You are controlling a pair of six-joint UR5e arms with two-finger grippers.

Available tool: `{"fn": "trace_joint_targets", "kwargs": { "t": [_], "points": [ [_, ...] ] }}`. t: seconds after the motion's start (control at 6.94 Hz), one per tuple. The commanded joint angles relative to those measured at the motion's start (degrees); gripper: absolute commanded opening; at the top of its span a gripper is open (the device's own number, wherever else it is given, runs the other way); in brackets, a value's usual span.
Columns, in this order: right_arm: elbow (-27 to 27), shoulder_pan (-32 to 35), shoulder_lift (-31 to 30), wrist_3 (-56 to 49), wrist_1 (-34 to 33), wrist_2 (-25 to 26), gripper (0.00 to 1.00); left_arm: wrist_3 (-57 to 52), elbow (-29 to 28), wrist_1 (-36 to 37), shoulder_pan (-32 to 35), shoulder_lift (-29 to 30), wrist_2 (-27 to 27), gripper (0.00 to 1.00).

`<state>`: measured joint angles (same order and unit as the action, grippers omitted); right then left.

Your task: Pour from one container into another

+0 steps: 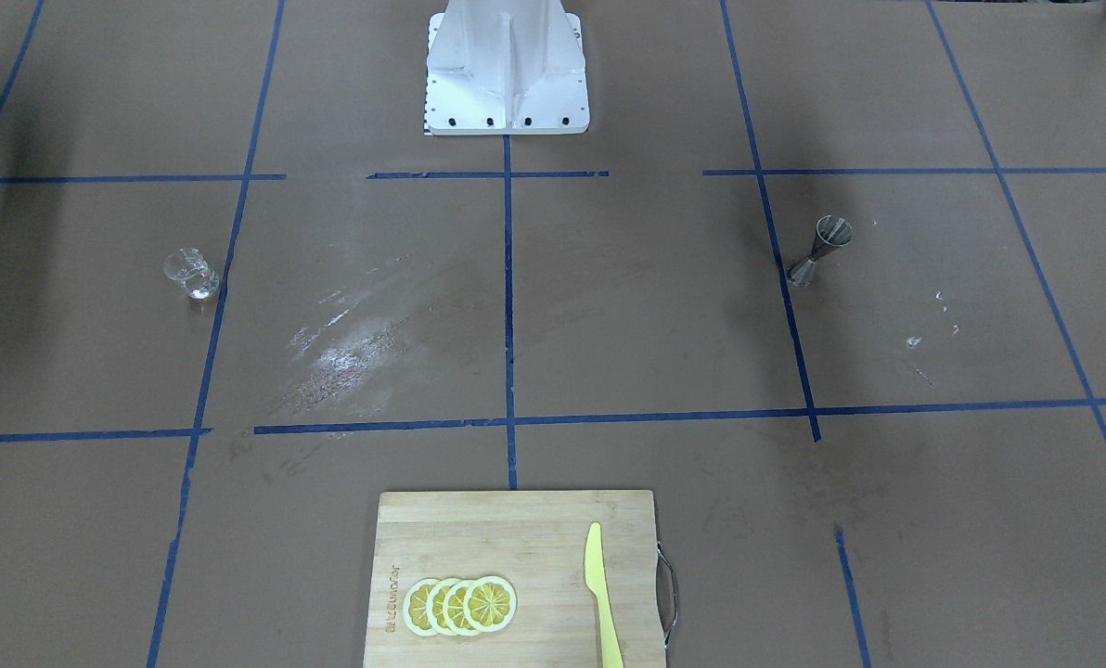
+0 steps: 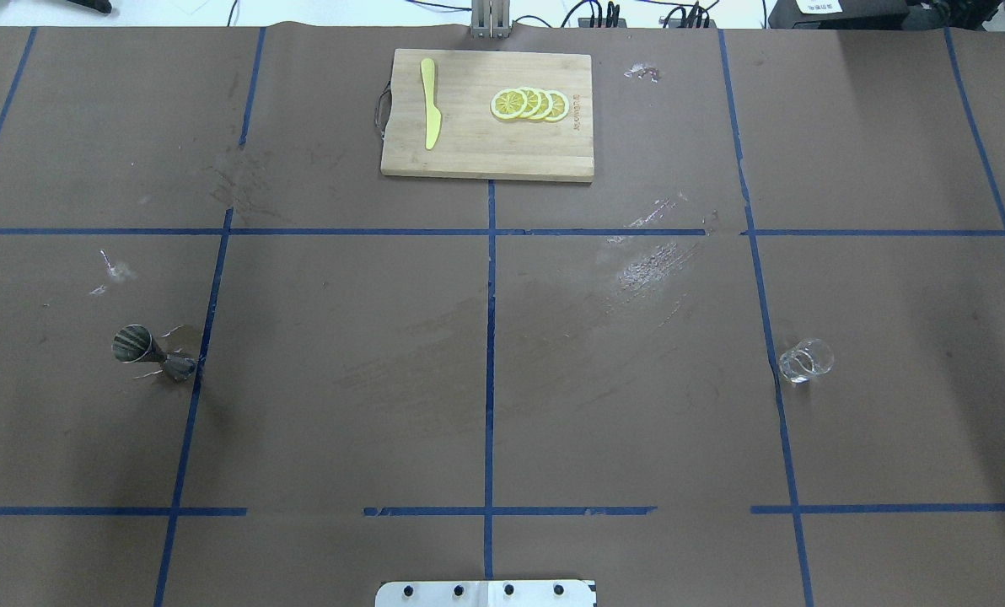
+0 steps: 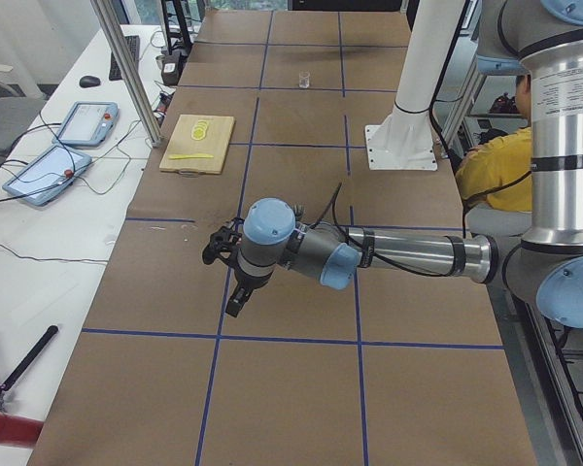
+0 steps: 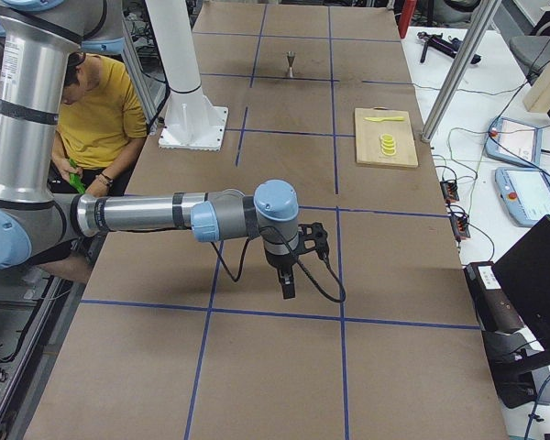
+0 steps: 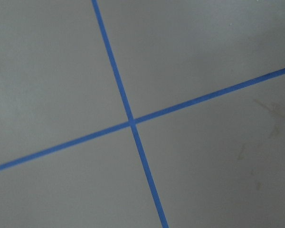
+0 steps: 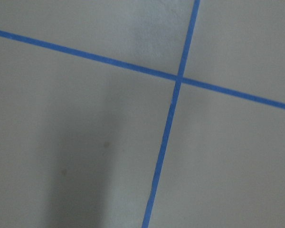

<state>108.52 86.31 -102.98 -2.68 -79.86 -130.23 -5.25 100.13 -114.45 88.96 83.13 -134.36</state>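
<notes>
Two tools hang low over the tabletop (image 2: 486, 379); I cannot tell whether the left tool (image 3: 233, 309) or the right tool (image 4: 287, 291) is clenched. The beaker (image 2: 804, 361) stands on the robot's right, the jigger (image 2: 153, 354) far left.

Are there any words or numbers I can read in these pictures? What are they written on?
Nothing can be read for sure.
Cutting board: a brand mark runs along one short edge, too blurred to read.
Tablets on the side desk: the screens are too small to read.
Beaker and jigger: no marks show.
</notes>
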Motion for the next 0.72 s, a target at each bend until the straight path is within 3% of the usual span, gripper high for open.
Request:
{"fn": "trace_joint_targets", "kwargs": {
  "t": [0.0, 0.14, 0.43, 0.58],
  "points": [
    [-4.69, 0.00, 2.51, 0.30, 13.98, 0.85, 1.00, 1.45, -1.77, -16.53, -0.19, 1.14, 0.41, 1.00],
    [-5.16, 0.00, 2.96, 2.31, 14.82, 0.59, 1.00, 6.95, -1.69, -21.03, 0.07, 2.20, 0.24, 1.00],
    [-6.30, 0.00, 3.40, 4.34, 17.35, -2.30, 1.00, 7.70, -3.88, -37.00, -0.54, 2.12, -0.11, 1.00],
    [-6.31, 0.00, 3.32, 4.78, 18.16, -2.14, 1.00, 12.23, -3.88, -39.34, -1.33, 1.68, -0.55, 1.00]
  ]
}}
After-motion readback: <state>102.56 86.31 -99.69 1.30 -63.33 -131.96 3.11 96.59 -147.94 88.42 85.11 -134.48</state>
